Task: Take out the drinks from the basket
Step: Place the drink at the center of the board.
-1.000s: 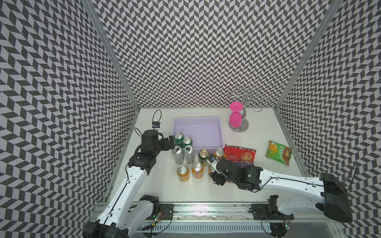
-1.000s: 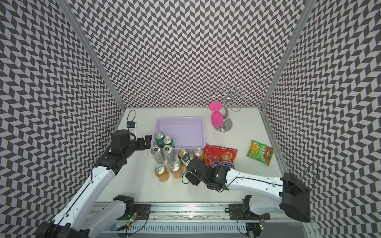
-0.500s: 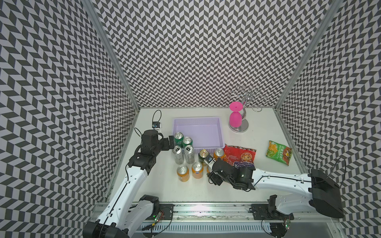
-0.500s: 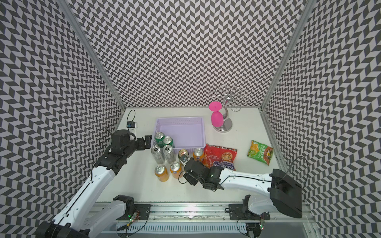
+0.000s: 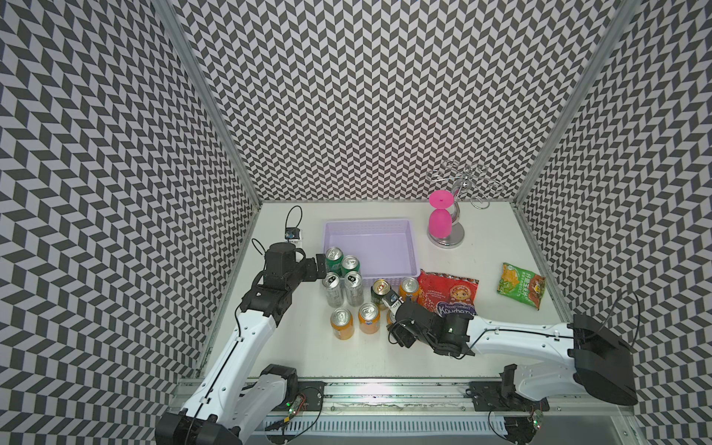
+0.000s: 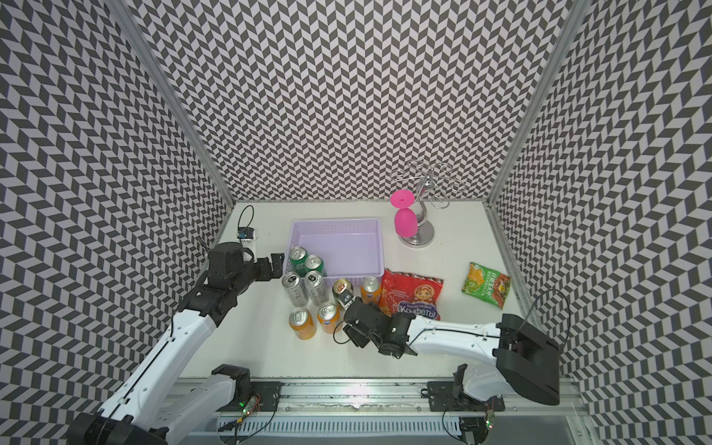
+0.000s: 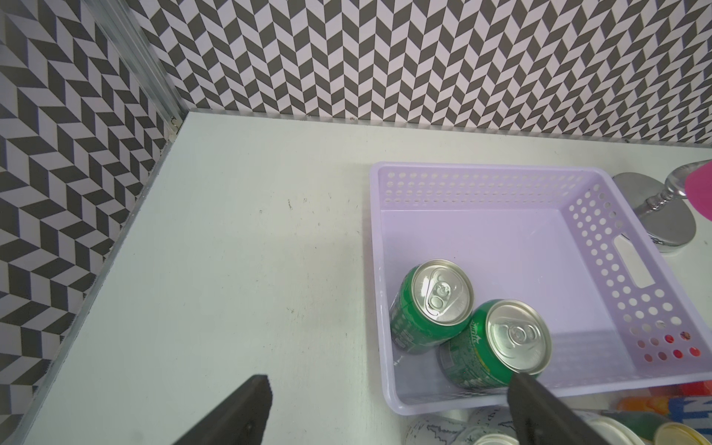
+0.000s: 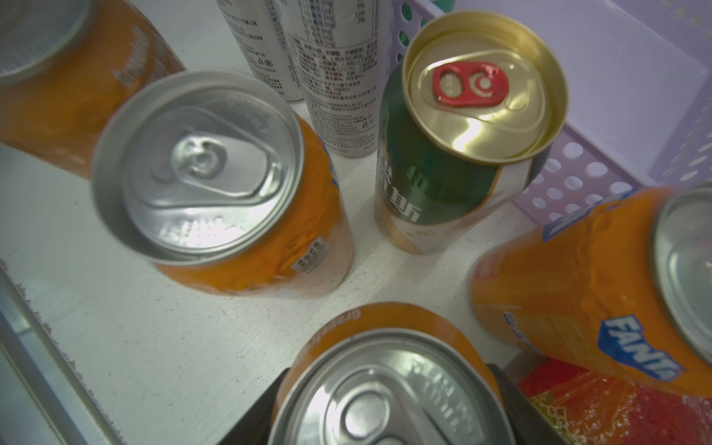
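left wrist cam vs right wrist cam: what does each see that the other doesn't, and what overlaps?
Left wrist only: two green cans inside the basket, the open left fingers, a pink glass and a silver stand base.
Right wrist only: an orange can between the right fingers.
Both: the basket, the slim silver cans, and the gold-topped can, which is only a sliver in the left wrist view.

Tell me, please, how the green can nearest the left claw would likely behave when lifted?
The green can looks sealed on top, so it is probably full and heavyish for its size. Its smooth round wall may slip or twist in the open left claw. It seems to touch the second green can, so lifting might nudge it.
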`<state>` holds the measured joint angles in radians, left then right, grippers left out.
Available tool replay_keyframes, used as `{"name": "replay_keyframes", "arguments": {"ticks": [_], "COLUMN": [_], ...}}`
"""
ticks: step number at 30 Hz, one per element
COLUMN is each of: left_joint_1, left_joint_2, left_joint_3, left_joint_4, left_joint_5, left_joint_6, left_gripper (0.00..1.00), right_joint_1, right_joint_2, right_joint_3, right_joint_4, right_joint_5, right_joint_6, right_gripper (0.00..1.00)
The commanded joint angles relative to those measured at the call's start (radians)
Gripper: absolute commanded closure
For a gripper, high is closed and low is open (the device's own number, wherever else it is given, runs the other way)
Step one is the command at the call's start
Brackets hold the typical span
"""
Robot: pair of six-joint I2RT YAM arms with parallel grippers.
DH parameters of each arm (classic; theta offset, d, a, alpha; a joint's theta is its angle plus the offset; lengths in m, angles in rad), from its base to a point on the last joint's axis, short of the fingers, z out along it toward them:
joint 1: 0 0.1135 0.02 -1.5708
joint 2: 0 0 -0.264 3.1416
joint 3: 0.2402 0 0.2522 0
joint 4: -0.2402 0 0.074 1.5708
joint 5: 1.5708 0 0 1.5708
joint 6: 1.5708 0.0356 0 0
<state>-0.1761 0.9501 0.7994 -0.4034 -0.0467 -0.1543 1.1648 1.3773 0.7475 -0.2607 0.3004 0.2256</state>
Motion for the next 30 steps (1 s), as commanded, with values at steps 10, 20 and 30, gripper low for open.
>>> {"name": "replay_keyframes", "arguments": {"ticks": [10,20,30], "left_joint_1": [0.006,0.006,0.0], "left_joint_2": [0.005,0.016,0.127], "left_joint_3": [-0.007,-0.006,0.098], "left_joint_4": [0.02,0.023,-0.049], "left_joint_5": [0.01,0.027,0.13], "left_joint_6": [-0.007,-0.006,0.002], "left_gripper": [0.01,0.01,0.01], "right_joint_1": [0.007,0.006,-0.065], "right_joint_2": [-0.032,-0.092,-0.197], "right_joint_3": [0.014,0.095,0.118], "right_joint_4": [0.087,-0.035,-0.072], "right_joint_5": [0.048,0.097,0.107], "right_joint_6": [0.011,-0.062,-0.123], "right_gripper": [0.18,0.07,0.0]}}
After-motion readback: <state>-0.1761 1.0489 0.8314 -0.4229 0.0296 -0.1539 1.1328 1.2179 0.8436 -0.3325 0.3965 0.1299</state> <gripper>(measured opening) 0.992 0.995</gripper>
